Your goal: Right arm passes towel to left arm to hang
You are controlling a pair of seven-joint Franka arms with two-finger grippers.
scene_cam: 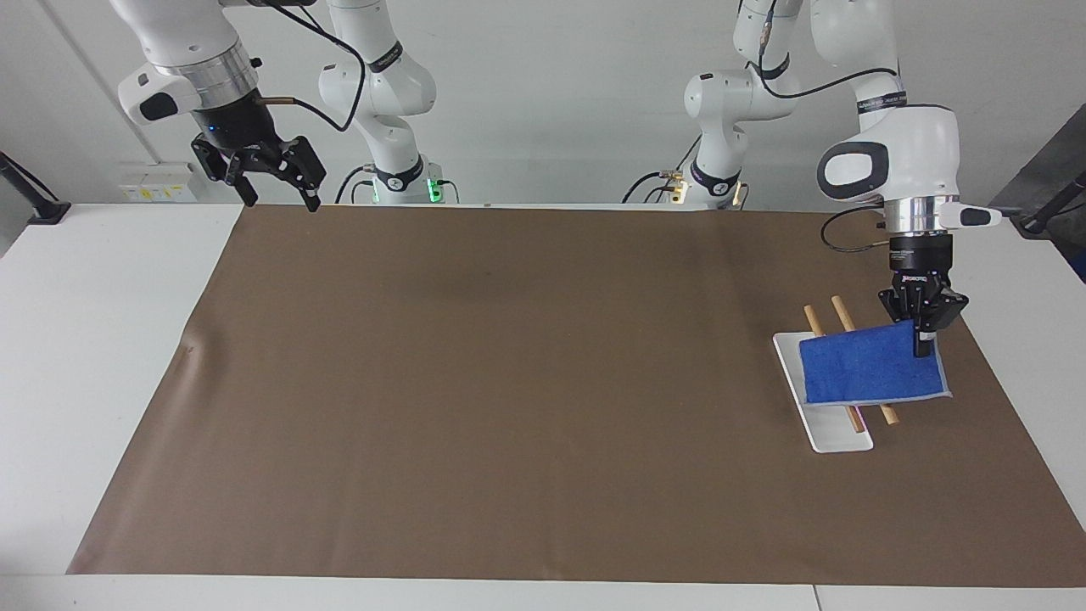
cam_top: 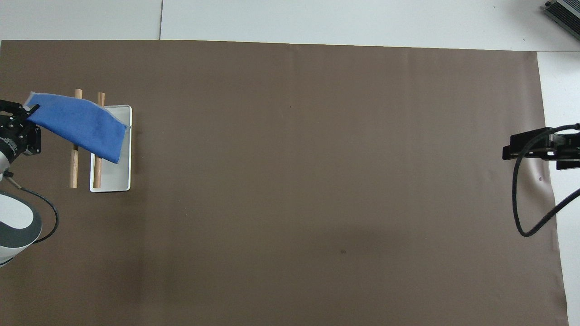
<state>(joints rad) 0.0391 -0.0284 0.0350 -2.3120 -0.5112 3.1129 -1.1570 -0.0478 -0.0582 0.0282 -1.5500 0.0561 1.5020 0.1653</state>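
The blue towel hangs by one corner from my left gripper, which is shut on it. The towel spreads over two wooden rods that stand on a white base at the left arm's end of the table. I cannot tell whether the towel rests on the rods. In the overhead view the towel crosses both rods and part of the white base, and the left gripper holds the corner beside the rods. My right gripper is open and empty, raised over the mat's corner at the right arm's end.
A big brown mat covers most of the white table and also shows in the overhead view. It has a small crease near its edge at the right arm's end.
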